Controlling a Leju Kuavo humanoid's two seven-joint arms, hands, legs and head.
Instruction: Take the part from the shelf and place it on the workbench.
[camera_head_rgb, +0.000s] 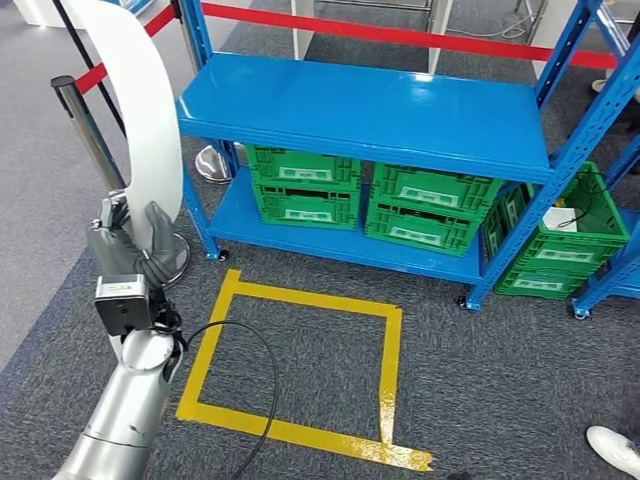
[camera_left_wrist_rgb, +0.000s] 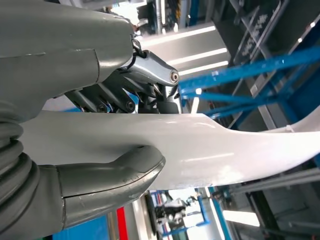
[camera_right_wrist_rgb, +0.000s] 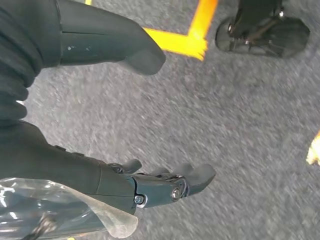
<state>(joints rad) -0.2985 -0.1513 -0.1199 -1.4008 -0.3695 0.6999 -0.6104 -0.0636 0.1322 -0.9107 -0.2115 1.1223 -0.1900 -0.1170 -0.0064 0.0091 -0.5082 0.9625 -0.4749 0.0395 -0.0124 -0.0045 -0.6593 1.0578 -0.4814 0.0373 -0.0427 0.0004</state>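
Head view has my left hand (camera_head_rgb: 132, 250) gripping the long white curved part (camera_head_rgb: 147, 110), which stands upright beside the blue shelf (camera_head_rgb: 362, 110); my right hand (camera_right_wrist_rgb: 151, 182) hangs empty over the carpet, fingers apart. I judge the pick done and the carry in hand; next I must find the workbench, which I cannot see

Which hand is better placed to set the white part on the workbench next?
The left. The left hand already grips the long white curved part, thumb and fingers clamped on either side. The right hand hangs over the grey carpet, holding nothing.
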